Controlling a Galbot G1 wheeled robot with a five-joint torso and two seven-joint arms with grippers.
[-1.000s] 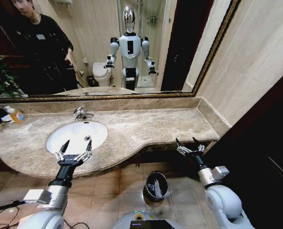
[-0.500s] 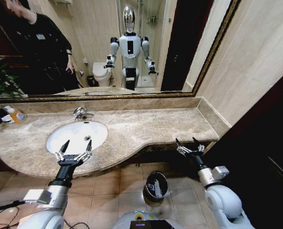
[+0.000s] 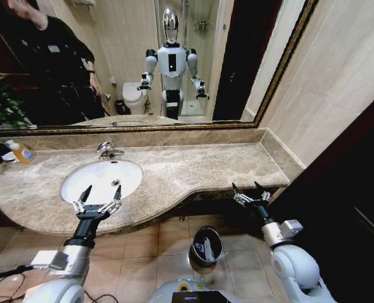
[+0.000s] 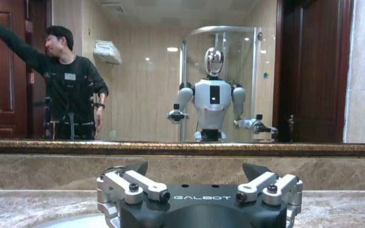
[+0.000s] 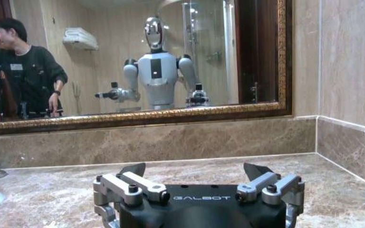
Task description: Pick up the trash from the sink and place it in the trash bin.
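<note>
The white oval sink [image 3: 95,177] is set in the beige marble counter [image 3: 205,164], with its chrome tap [image 3: 108,150] behind it. In the bowl I see just the drain. My left gripper [image 3: 103,189] hovers open over the sink's near rim, nothing between its fingers; the left wrist view shows it [image 4: 195,167] facing the mirror. My right gripper [image 3: 246,186] stands open and bare at the counter's front right edge [image 5: 195,167]. The round black trash bin [image 3: 207,245] sits on the tiled floor below the counter, with a white piece of trash [image 3: 208,250] inside.
An orange-labelled soap bottle [image 3: 21,152] stands at the counter's far left beside a plant [image 3: 0,101]. A gilt-framed mirror [image 3: 174,63] spans the back wall. A dark wall [image 3: 350,189] closes the right side. Cables [image 3: 4,274] lie on the floor at left.
</note>
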